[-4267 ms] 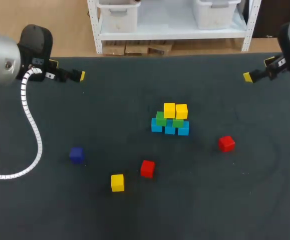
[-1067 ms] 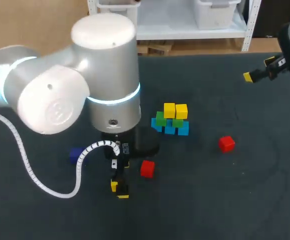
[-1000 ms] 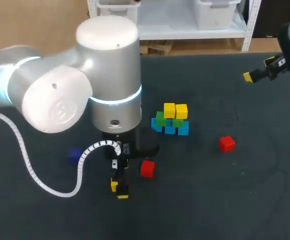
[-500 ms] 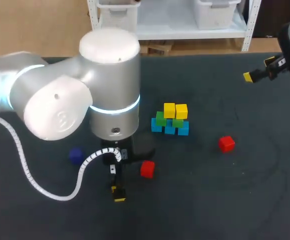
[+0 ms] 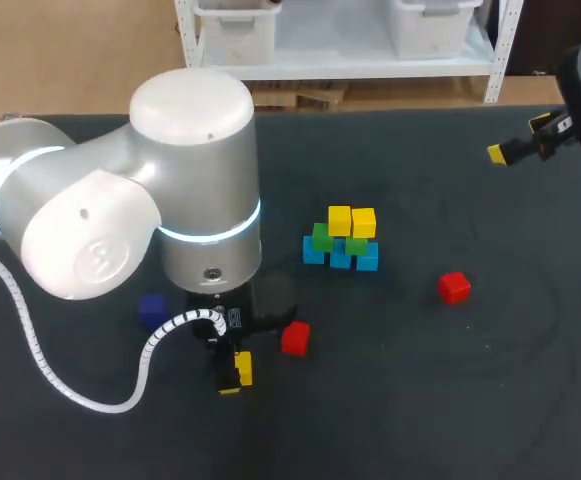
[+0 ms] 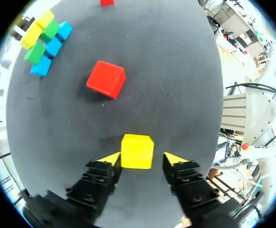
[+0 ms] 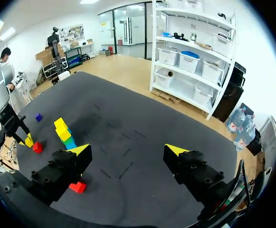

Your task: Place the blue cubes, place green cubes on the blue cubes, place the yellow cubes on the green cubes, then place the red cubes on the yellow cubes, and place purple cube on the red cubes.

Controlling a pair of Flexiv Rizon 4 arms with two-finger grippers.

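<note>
A loose yellow cube rests on the dark table between the fingers of my left gripper. One yellow tip is against it and a small gap shows at the other, so the gripper is open. From above, that gripper is at the table's near middle with the yellow cube beside its tip. Just ahead lies a red cube. The stack has blue cubes below, green above them and two yellow on top. My right gripper hangs open and empty at the far right.
A second red cube lies right of the stack. The purple cube sits left of my left arm, partly behind its white cable. My left arm's large body hangs over the table's left half.
My left gripper's fingers have drawn in around the loose yellow cube, and the arm's body has shifted a little to the left. The right arm has not moved.
</note>
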